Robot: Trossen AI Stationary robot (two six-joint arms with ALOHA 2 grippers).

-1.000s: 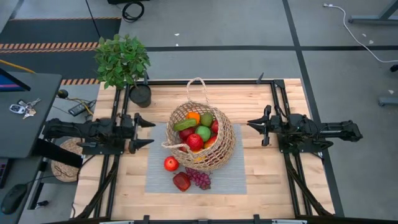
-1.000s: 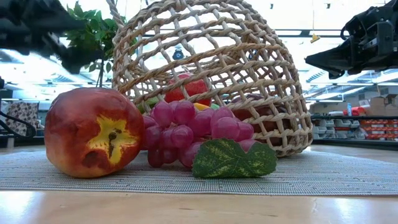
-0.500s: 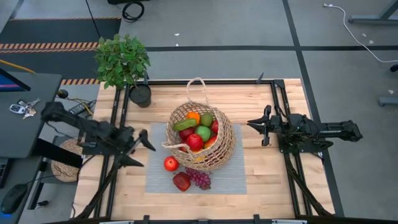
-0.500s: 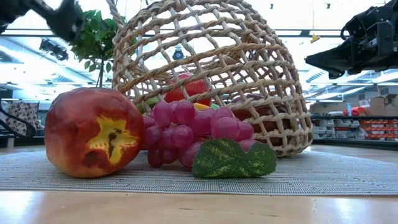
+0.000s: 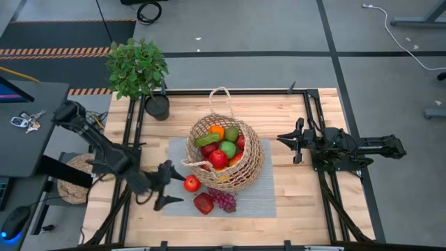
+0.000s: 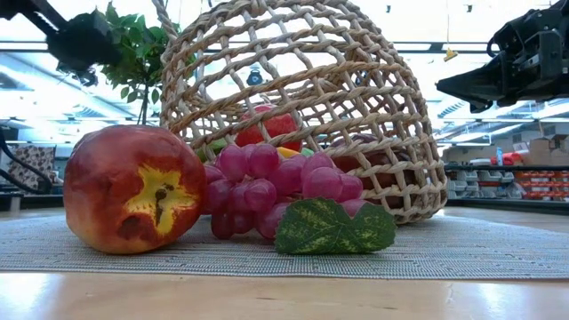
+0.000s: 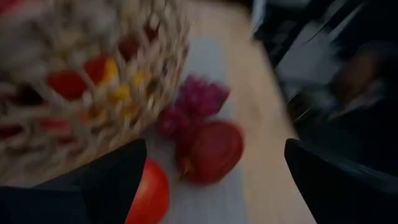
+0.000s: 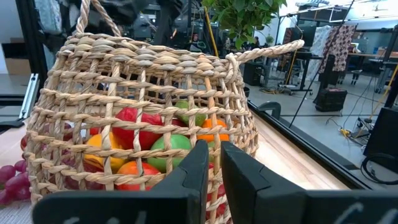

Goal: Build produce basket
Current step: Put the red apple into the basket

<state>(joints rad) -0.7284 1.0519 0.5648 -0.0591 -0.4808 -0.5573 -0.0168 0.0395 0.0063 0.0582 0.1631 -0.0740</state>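
Observation:
The wicker basket [image 5: 226,153] stands upright on a grey mat [image 5: 258,202], with several fruits inside: a green one [image 5: 227,148], a red one [image 5: 219,160] and an orange [image 5: 217,130]. A red apple [image 5: 191,183], a dark red peach [image 5: 203,203] and purple grapes [image 5: 224,200] lie on the mat in front of it. My left gripper [image 5: 171,185] is open, just left of the apple and peach, touching nothing; its wrist view shows the peach [image 7: 211,149] and grapes [image 7: 196,102] ahead. My right gripper [image 5: 280,139] is shut and empty, right of the basket [image 8: 149,118].
A leafy potted plant [image 5: 137,66] in a black pot [image 5: 157,107] stands at the table's far left corner. A dark desk with keys [image 5: 24,120] is beyond the left edge. Bare wood lies right of the mat [image 5: 300,195].
My left gripper has swung from the table's left side toward the near edge and rightward, turning toward the loose apple and peach, and stays open. The right arm, the basket and the fruits have kept still.

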